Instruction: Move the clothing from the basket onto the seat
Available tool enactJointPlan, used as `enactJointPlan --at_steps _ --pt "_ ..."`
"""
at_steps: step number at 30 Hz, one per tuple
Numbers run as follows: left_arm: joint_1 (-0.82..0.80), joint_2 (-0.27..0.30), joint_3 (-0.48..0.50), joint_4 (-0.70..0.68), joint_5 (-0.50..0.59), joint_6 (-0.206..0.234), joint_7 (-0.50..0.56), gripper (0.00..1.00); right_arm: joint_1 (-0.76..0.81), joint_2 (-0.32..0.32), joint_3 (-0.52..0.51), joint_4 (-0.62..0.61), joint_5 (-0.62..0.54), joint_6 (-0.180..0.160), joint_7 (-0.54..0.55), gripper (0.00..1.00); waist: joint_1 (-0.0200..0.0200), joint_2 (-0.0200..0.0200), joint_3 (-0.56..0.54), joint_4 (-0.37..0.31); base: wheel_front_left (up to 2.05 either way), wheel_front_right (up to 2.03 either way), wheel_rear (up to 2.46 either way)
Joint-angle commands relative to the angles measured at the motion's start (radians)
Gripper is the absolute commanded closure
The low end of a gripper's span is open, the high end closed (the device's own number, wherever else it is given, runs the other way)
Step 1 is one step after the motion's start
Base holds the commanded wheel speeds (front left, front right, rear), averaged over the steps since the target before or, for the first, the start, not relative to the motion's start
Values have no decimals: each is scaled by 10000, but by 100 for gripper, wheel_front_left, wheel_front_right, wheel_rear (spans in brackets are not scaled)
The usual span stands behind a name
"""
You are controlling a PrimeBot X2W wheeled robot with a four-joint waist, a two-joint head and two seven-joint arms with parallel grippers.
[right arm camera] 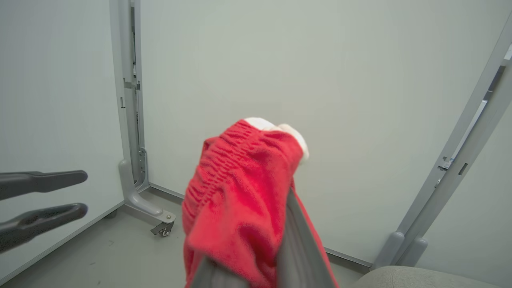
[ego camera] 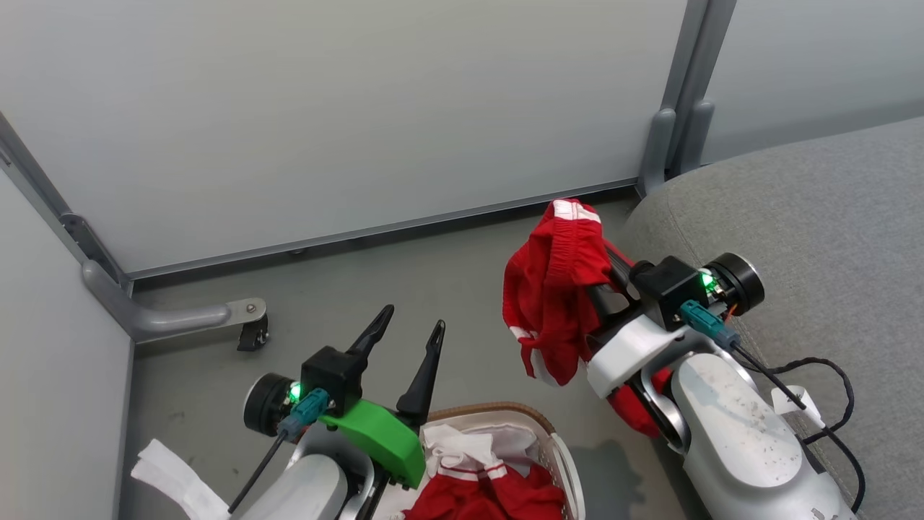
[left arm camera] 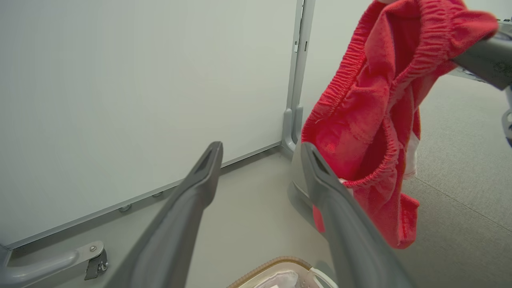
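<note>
A red garment (ego camera: 552, 289) with white trim hangs in the air from my right gripper (ego camera: 586, 240), which is shut on it, beside the grey seat (ego camera: 830, 217). The cloth drapes over the fingers (right arm camera: 290, 240) in the right wrist view. My left gripper (ego camera: 413, 318) stands open and holds nothing, just above the basket (ego camera: 505, 413). More red and white clothing (ego camera: 491, 495) lies in the basket on its white liner. In the left wrist view the hanging garment (left arm camera: 372, 120) is to the right of the left gripper (left arm camera: 262, 150), close to its right finger.
White partition panels close off the back and left. A grey frame foot with a caster (ego camera: 249, 325) stands on the floor at the left. A white cloth strip (ego camera: 173, 469) lies at the lower left. A black cable (ego camera: 830, 375) trails over the seat.
</note>
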State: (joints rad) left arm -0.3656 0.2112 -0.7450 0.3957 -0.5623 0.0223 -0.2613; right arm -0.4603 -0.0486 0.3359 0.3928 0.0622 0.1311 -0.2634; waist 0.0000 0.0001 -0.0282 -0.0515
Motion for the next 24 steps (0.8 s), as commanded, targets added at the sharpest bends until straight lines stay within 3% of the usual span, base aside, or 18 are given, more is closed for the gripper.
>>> enactJointPlan --at_steps 1,15,19,24 --pt "358 -99 229 -77 -33 57 -42 0 136 -33 -79 -86 -85 -7 -21 100 0 -1 18 -10 0 0 0" --pt "1847 -642 1725 -254 1046 -300 -32 0 339 -47 -605 -238 -367 -7 -21 100 0 -1 197 -201 0 0 0" --pt "1952 -823 1974 -261 1297 -437 -33 0 155 -78 -618 -290 -458 -7 -21 100 0 -1 296 -601 0 0 0" --pt "1970 -979 2217 -286 1702 -594 -32 0 -22 -200 -638 -356 -559 -8 -21 100 0 -1 500 -1577 0 0 0"
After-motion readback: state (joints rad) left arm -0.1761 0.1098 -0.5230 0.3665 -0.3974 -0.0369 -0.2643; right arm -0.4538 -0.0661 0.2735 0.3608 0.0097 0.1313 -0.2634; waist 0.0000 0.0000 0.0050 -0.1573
